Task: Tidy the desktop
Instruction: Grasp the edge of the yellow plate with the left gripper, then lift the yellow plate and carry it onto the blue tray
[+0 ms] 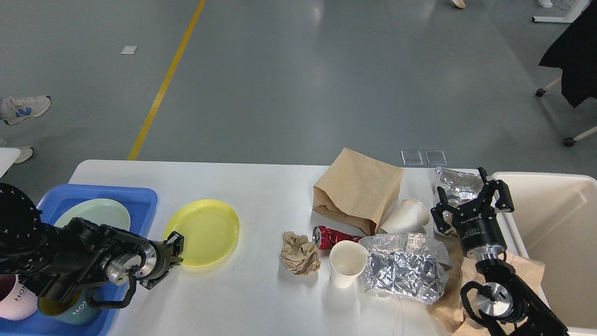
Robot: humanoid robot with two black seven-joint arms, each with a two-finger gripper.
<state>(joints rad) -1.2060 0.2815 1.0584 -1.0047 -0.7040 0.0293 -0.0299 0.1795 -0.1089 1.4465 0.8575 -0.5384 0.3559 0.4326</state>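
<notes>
Left gripper [176, 254] at round yellow plastic plate [202, 232] rim, jaw state unclear. Right gripper [471, 198] spread wide over crumpled silver foil [454, 182] on white rectangular desktop [256, 186].

Left — blue tray [140, 198] holding green plate [95, 212]; yellow plate [203, 232] beside it. Centre-right — paper bag [357, 189], paper ball [299, 253], red can [329, 236], two cups [346, 268], foil [403, 273]. Far right: cream bin [555, 224].

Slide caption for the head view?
Open right pincer above foil; left pincer beside yellow plate on desktop.
</notes>
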